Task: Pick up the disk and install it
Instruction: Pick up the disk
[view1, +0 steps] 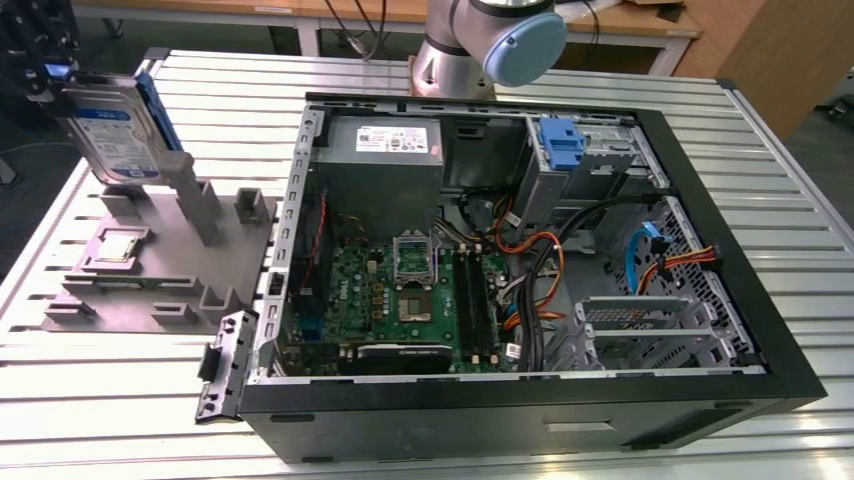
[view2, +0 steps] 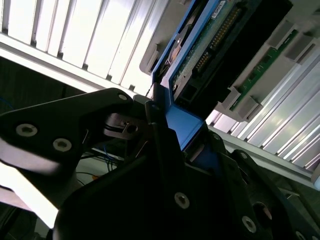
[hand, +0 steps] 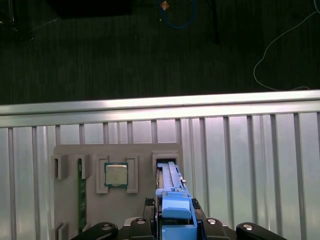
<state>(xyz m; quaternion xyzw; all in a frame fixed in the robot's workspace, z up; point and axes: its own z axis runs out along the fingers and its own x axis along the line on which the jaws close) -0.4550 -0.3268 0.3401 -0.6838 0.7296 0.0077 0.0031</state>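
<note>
- Starting at the exterior view's left, the gripper (hand: 175, 222) has its jaws closed on the blue bracket (view2: 182, 127) of the disk (view1: 114, 125). The disk stands upright on edge over the grey fixture (view1: 147, 275).
- The pick-up therefore reads as made, or nearly so. In the first wrist view the disk sits right above its slot, and I cannot tell whether its lower edge has cleared it.
- Two other parts lie in the fixture beside that slot: one processor chip (hand: 115, 175) and one green memory stick (hand: 81, 195). Neither is touched by the gripper.
- Further right, the open computer case (view1: 534, 405) lies on the slatted table (view1: 787, 445), well apart from the disk.
- Inside the case are one motherboard (view1: 400, 290) and one power-supply box (view1: 387, 140) against the far wall. Towards the exterior view's right, one blue latch (view1: 566, 145) sits on the metal drive bay (view1: 607, 150).
- Installing is, by my judgement, all left to do, since the disk is outside the case and nowhere near the bay.
- The count is one disk, one gripper, one fixture, one chip, one memory stick and one case.
</note>
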